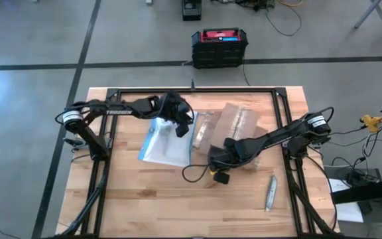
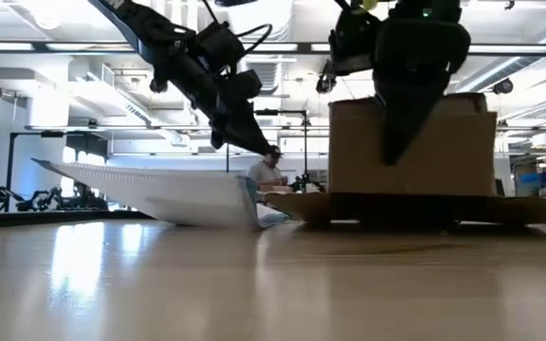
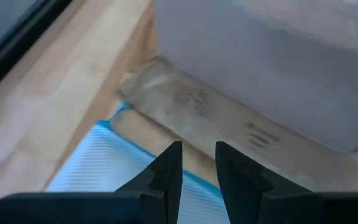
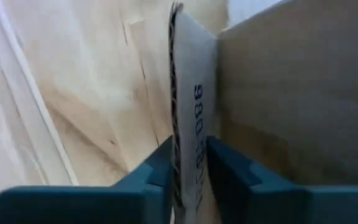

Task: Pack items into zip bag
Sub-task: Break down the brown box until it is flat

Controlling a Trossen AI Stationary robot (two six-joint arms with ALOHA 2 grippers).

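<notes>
A grey concrete floor (image 1: 38, 40) crossed by dark tape lines (image 1: 85, 40) surrounds the wooden table (image 1: 144, 192), with bright ceiling lights (image 2: 273, 14) overhead and a black-and-red case (image 1: 219, 48) beyond.

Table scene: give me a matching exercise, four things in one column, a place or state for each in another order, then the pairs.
Things:
1. zip bag
2. cardboard box
3. grey tool
4. black case

Places or states:
A. on the floor beyond the table
B. lying alone on the wood near the table's front right
C. lying on the table below the left gripper
D. a flap between the right gripper's fingers

Pairs: 1-C, 2-D, 3-B, 4-A
</notes>
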